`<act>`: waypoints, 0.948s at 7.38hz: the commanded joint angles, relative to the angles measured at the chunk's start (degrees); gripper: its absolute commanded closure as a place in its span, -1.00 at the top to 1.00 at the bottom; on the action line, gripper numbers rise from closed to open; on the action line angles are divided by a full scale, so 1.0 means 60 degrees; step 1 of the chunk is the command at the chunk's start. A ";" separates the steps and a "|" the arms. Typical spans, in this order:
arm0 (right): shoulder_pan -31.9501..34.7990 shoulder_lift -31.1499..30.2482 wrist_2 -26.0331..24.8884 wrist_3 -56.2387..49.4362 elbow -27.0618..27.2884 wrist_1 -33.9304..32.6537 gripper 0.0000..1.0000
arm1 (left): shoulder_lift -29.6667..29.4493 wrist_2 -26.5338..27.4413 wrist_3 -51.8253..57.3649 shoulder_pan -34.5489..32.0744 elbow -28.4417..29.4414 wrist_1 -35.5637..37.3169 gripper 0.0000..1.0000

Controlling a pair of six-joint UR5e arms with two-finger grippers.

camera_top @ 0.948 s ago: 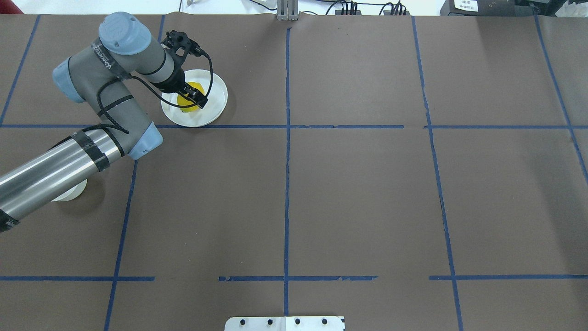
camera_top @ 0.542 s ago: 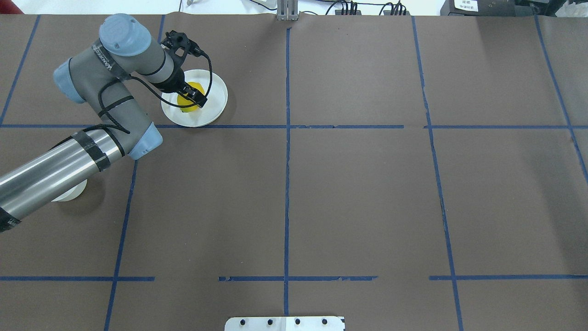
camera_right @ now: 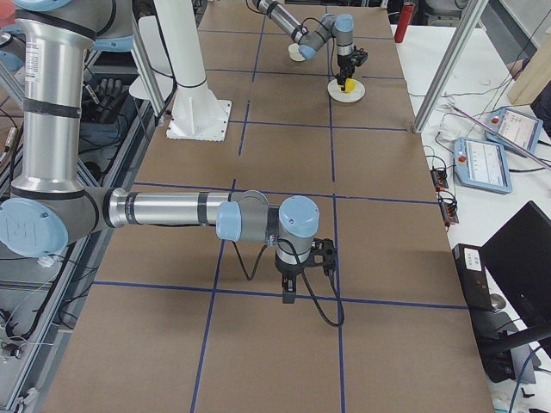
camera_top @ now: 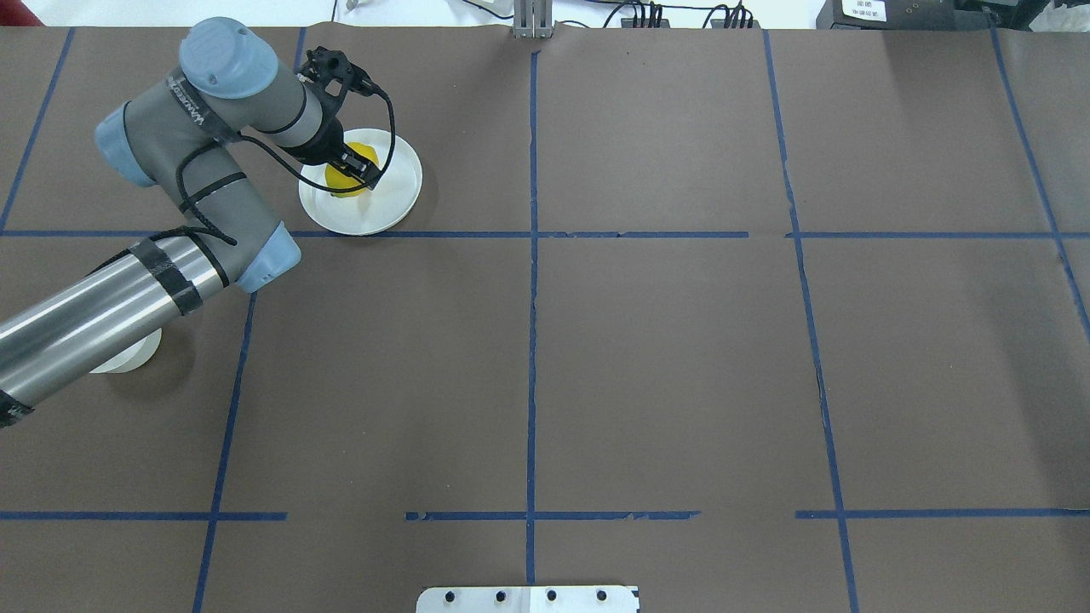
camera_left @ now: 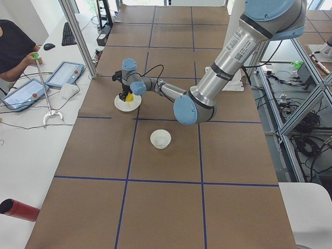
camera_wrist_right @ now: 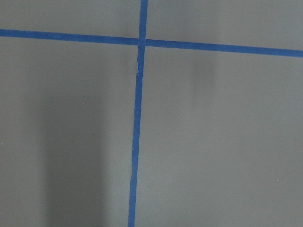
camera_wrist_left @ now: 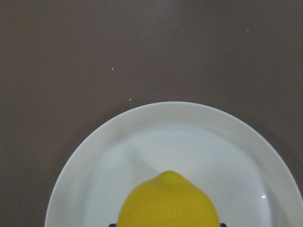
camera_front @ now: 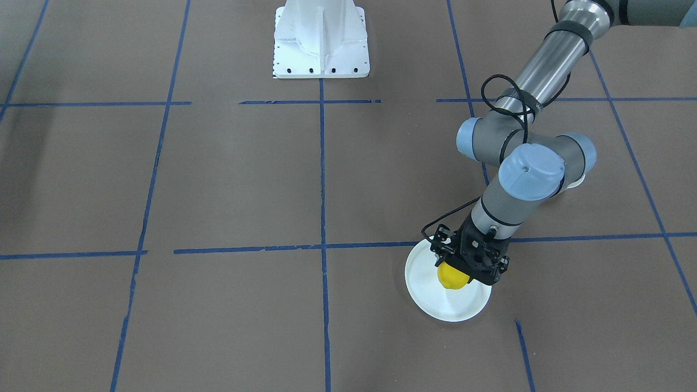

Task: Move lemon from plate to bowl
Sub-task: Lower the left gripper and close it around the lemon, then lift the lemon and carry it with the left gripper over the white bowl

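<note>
My left gripper (camera_top: 356,170) is shut on the lemon (camera_top: 339,180), a bright yellow oval fruit, and holds it just above the plate (camera_top: 393,194) at the far left of the table. The front-facing view shows the same grasp: the gripper (camera_front: 463,272) holds the lemon (camera_front: 449,279) over the plate (camera_front: 435,299). The left wrist view shows the lemon (camera_wrist_left: 168,201) low in the middle, with the plate (camera_wrist_left: 94,161) beneath it. The small deep white bowl (camera_left: 161,138) stands nearer the robot, half hidden under the left arm in the overhead view (camera_top: 128,359). I cannot tell whether my right gripper (camera_right: 291,297) is open or shut.
The brown table cover carries a grid of blue tape lines (camera_top: 532,255). The white robot base plate (camera_front: 321,54) stands at the robot's side. Operators' tablets (camera_left: 65,73) and a red cylinder (camera_left: 18,209) lie on the side bench beyond the table.
My left gripper has risen a little with the lemon in it and shifted slightly toward the far edge. The plate and the bowl have not moved.
</note>
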 commanded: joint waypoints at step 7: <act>0.0000 0.0000 0.0000 0.0000 0.0000 0.0000 1.00 | 0.7075 -0.0002 -0.0490 -0.0107 -0.5542 -0.0046 -1.00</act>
